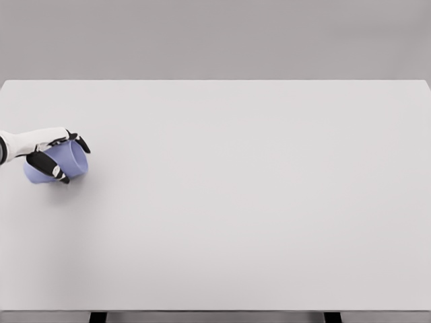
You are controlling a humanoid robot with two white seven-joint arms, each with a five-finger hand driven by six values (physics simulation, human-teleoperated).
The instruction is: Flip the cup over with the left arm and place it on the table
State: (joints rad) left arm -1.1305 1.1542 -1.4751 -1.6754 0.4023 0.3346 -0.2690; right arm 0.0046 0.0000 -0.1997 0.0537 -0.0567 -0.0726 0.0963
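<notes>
The left hand [50,153], reaching in from the left edge, has its fingers wrapped around the tilted lavender cup [59,163] near the white table [256,202].

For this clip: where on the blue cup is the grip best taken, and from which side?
On the side wall of the blue cup, from the table's left edge, as the left hand does now: the cup looks tilted, leaving its rounded wall exposed, and fingers wrap over the top and front.
</notes>
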